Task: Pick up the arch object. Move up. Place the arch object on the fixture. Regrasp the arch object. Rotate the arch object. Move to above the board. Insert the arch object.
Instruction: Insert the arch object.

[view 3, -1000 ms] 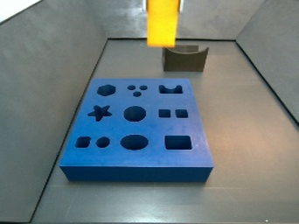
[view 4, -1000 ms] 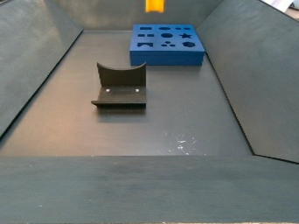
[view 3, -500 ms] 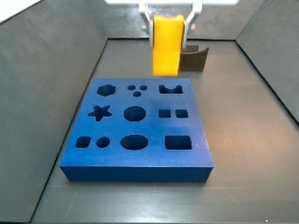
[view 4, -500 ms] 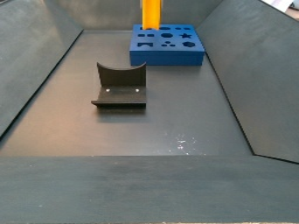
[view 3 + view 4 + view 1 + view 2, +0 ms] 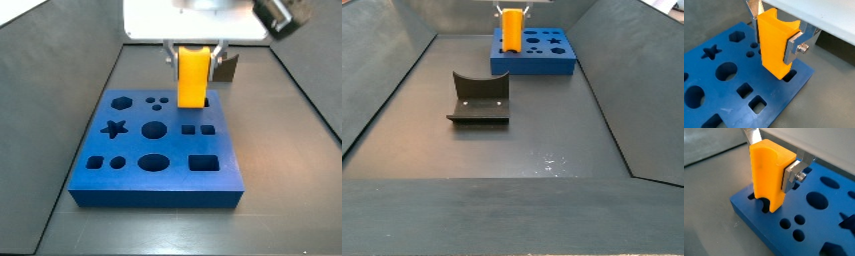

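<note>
— Arch object (image 5: 775, 44) status?

— I've brought it down since a second ago; it hangs upright, clamped in the hand (image 5: 777, 37), lower end right at the arch cut-out of the board (image 5: 134, 160).

— So insertion's started?

— I judge not yet. The fixture (image 5: 478, 98) sits empty.

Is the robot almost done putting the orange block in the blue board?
Nearly. The fixture stands empty, so the earlier steps look done. The end effector grips the orange block upright, its lower end at the arch-shaped hole in the blue board, not yet entering. Left to do: push it fully in and let go.
</note>
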Available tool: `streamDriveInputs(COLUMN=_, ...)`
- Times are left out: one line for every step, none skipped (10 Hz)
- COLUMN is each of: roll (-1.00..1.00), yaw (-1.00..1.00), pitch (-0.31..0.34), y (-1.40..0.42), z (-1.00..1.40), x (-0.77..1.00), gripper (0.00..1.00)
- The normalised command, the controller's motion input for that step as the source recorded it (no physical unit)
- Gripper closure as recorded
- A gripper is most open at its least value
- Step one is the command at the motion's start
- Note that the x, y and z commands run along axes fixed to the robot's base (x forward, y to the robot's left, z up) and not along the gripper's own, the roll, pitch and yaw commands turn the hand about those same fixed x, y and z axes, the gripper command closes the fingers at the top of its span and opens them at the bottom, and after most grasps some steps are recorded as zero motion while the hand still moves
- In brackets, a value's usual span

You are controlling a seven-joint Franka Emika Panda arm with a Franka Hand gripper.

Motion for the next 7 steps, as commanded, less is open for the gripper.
streamDriveInputs(roll=0.11, yaw=0.0, pitch=0.0, y=0.05, z=-0.29, x=0.05, gripper=1.0)
streamDriveInputs(roll=0.11, yaw=0.0, pitch=0.0, y=0.09, z=-0.25, x=0.08, gripper=1.0)
streamDriveInputs(roll=0.12, yaw=0.02, pitch=0.019, y=0.13, z=-0.22, x=0.09, gripper=1.0)
streamDriveInputs(roll=0.14, yaw=0.03, pitch=0.04, y=0.17, z=-0.19, x=0.1, gripper=1.0)
streamDriveInputs(roll=0.12, yaw=0.04, pitch=0.0, y=0.1, z=-0.29, x=0.05, gripper=1.0)
streamDriveInputs(roll=0.06, yaw=0.04, pitch=0.0, y=0.0, z=-0.43, x=0.14, gripper=1.0)
streamDriveInputs(roll=0.03, yaw=0.07, pitch=-0.051, y=-0.05, z=-0.53, x=0.1, gripper=1.0)
